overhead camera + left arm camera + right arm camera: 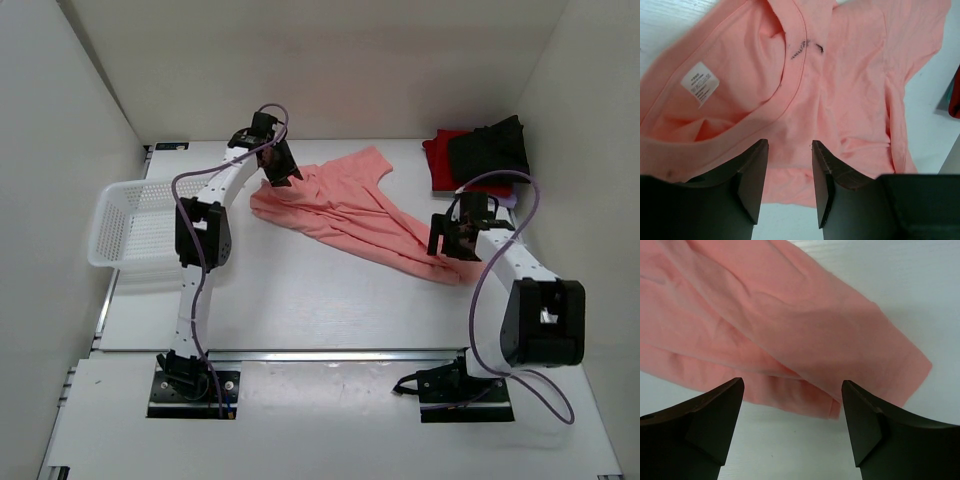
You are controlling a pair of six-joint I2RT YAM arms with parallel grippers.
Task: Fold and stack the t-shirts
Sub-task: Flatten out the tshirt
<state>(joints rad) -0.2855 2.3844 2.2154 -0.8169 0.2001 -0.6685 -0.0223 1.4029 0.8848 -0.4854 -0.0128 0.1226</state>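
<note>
The salmon-pink t-shirt [350, 215] lies crumpled in a diagonal band across the table. My left gripper [279, 175] is open over its collar end; the neckband [730, 135] and white neck label [700, 81] show just ahead of the fingers, nothing between the jaws. My right gripper [452, 247] is open wide just above the shirt's lower hem corner [860, 380], holding nothing. A stack of folded shirts sits at the back right: a black one [488, 150] on a red one [440, 155], with a lavender edge [508, 200] below.
A white lattice basket [135, 220] stands at the left edge. White walls enclose the table on three sides. The arm bases sit on the near rail.
</note>
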